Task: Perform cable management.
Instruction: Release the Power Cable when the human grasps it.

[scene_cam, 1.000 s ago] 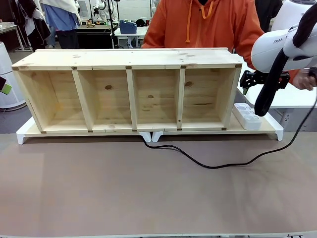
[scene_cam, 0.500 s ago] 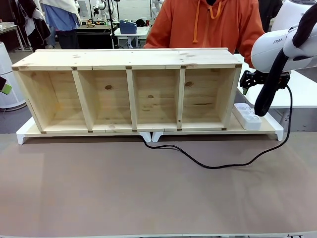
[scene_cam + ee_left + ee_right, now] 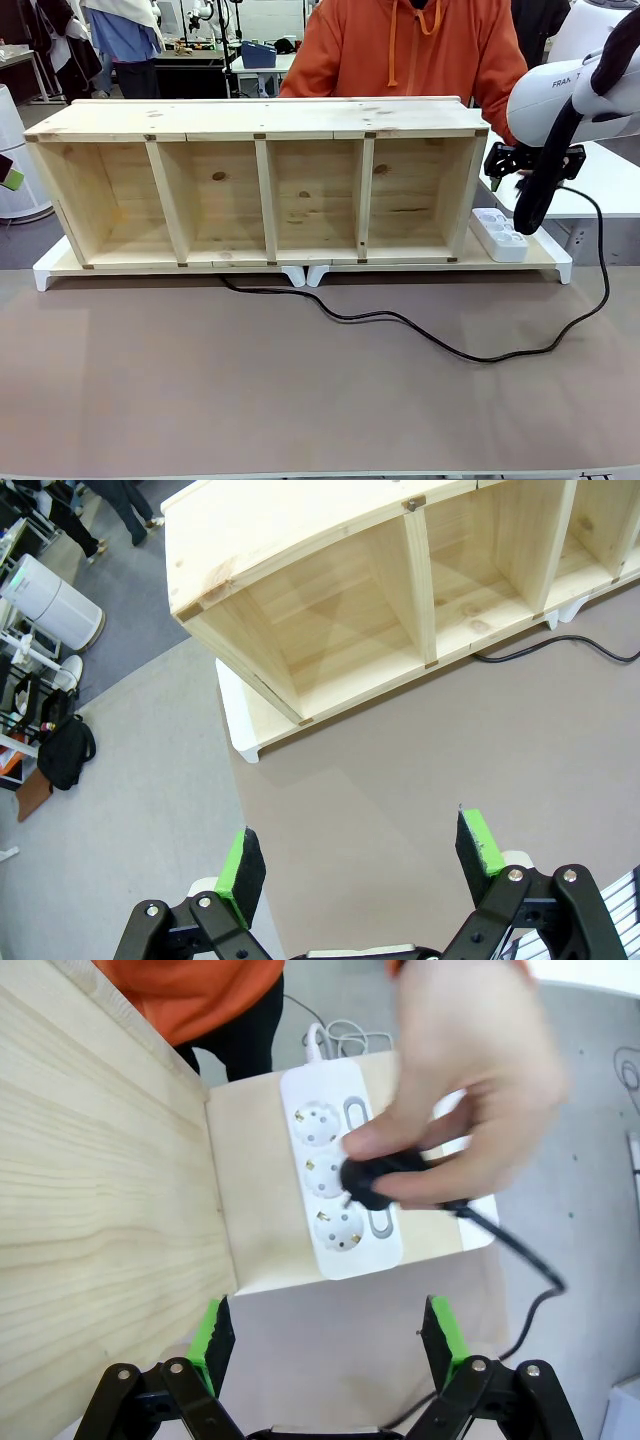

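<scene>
Presently, the cable point(image 3: 400, 322) is seen lying across the brown tabletop point(image 3: 200, 400) in front of the wooden shelf point(image 3: 265, 120). It is led from under the shelf's front edge, near the second compartment from the left, in a long curve to the right, then up toward the right end of the shelf. In the right wrist view its plug point(image 3: 375, 1178) is pinched between the fingertips of the person's hand point(image 3: 470, 1090), just above the white power strip point(image 3: 335, 1175), over the middle sockets; whether the plug is touching the strip cannot be told. The strip is set on the white base board point(image 3: 545, 262) beside the shelf's right end.

The right gripper point(image 3: 330, 1345) is held above the strip and the shelf's end, its fingers point(image 3: 212, 1338) spread wide with nothing between them. The left gripper point(image 3: 360, 865) is held high over the tabletop's left part, off the shelf's left end, its fingers point(image 3: 242, 872) likewise wide apart and empty. A stretch of the cable is also seen there at the shelf's foot.
</scene>
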`<action>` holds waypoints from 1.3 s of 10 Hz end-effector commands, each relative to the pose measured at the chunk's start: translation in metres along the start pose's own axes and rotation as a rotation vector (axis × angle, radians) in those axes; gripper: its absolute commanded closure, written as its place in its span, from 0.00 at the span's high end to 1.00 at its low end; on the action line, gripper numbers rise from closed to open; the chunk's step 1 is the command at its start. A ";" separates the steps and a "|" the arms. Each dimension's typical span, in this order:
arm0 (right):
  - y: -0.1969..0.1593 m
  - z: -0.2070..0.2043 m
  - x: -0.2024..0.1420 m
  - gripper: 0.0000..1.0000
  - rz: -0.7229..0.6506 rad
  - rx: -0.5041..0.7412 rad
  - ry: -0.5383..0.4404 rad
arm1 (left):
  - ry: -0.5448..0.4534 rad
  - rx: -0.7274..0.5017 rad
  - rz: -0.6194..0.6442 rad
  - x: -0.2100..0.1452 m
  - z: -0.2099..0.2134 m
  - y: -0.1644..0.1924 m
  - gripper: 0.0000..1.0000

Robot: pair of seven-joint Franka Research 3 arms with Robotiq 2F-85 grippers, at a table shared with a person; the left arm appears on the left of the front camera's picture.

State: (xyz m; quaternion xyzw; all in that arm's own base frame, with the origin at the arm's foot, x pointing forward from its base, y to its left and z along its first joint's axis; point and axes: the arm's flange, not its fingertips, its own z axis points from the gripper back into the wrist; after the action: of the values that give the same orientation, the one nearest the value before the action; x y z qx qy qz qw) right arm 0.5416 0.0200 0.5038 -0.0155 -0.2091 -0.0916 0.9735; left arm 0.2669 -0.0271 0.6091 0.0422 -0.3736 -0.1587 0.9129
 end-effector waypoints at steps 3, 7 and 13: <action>0.000 0.000 0.000 0.97 -0.003 -0.001 0.003 | 0.000 0.003 -0.001 0.000 0.000 0.000 1.00; 0.000 0.000 0.000 0.97 -0.003 -0.001 0.003 | 0.000 0.003 -0.001 0.000 0.000 0.000 1.00; 0.000 0.000 0.000 0.97 -0.003 -0.001 0.003 | 0.000 0.003 -0.001 0.000 0.000 0.000 1.00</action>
State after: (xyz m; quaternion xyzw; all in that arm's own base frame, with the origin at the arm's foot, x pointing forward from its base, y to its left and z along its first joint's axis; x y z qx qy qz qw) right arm 0.5416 0.0200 0.5038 -0.0155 -0.2091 -0.0916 0.9735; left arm 0.2669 -0.0271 0.6091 0.0422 -0.3736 -0.1587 0.9129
